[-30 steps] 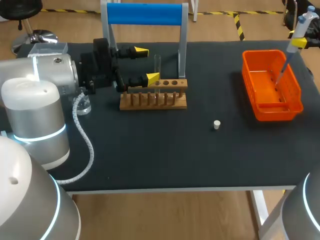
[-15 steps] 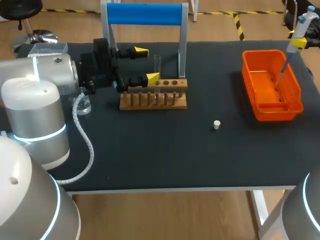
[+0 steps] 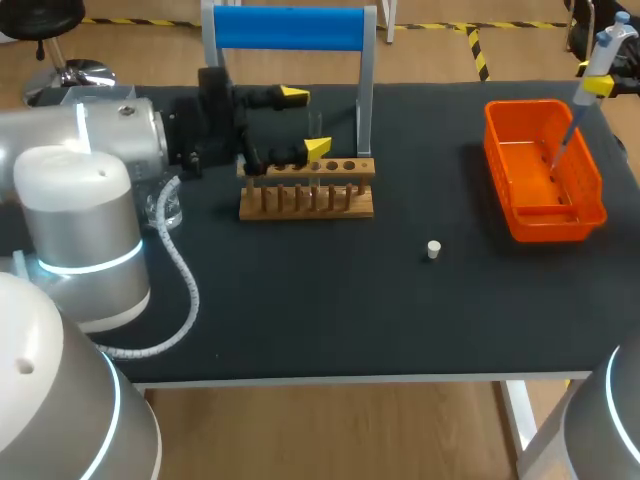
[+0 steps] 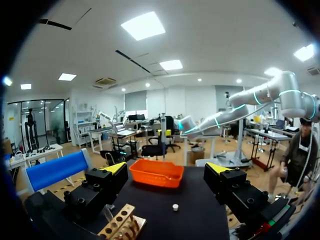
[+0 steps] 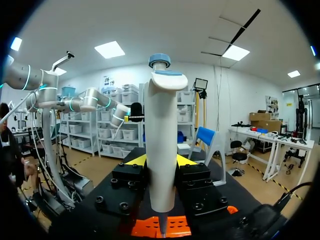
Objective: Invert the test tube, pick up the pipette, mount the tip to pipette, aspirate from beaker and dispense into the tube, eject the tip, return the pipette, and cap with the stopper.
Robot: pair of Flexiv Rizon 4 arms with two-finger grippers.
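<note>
A clear test tube (image 3: 315, 128) stands in the wooden rack (image 3: 307, 192) at the back of the table. My left gripper (image 3: 305, 121) is open and well higher than the tube. In the left wrist view the rack (image 4: 122, 225) lies under the open left gripper (image 4: 167, 168). My right gripper (image 5: 161, 161) is shut on the white pipette (image 5: 161, 150). The pipette (image 3: 598, 58) hangs with its point over the orange bin (image 3: 585, 180). A small white stopper (image 3: 433, 249) lies on the mat.
The blue-topped frame (image 3: 290, 28) rises right behind the rack. A glass beaker (image 3: 166, 208) sits at the left, partly hidden by my left arm and its coiled cable. From the left wrist I see the orange bin (image 4: 150, 172) and stopper (image 4: 175, 207) ahead.
My left arm has shifted right, its open fingers staying higher than the test tube. The right arm and pipette have stayed put.
</note>
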